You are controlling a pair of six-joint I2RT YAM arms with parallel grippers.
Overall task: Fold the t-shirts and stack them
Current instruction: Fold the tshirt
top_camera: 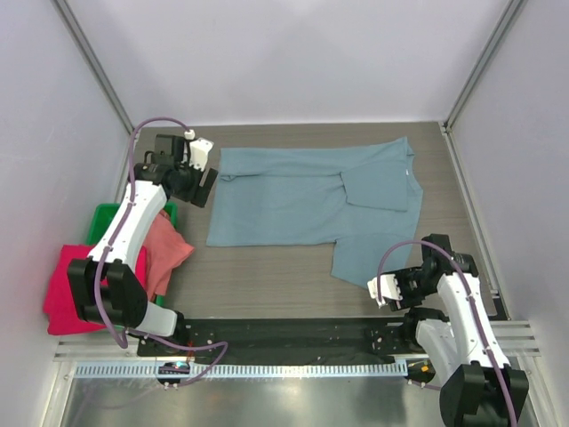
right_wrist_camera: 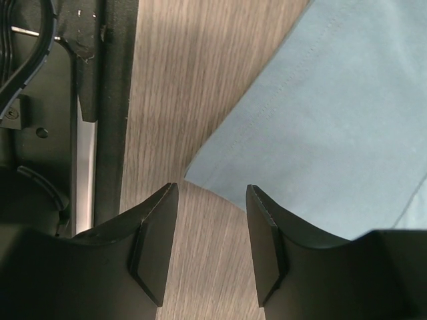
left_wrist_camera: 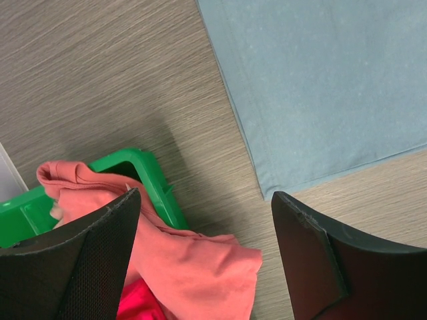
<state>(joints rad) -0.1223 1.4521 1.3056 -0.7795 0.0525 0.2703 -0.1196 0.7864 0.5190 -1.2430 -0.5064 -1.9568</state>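
We are finding the slate-blue t-shirt [top_camera: 293,196] lying spread flat across the surface [top_camera: 267,276]. The salmon-pink t-shirt [top_camera: 164,249] is draping over the green bin [top_camera: 105,218] at the left edge, and the crimson-pink t-shirt [top_camera: 67,289] is bunching just beside it. The left pincer [left_wrist_camera: 205,199] is hovering wide open and holding nothing, near the blue hem. The right pincer [right_wrist_camera: 211,188] is standing partly open and empty at the shirt's near corner.

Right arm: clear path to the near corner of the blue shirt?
Probably yes. The right gripper hangs open just short of the corner of the blue shirt, with only bare table between them and nothing in the way.
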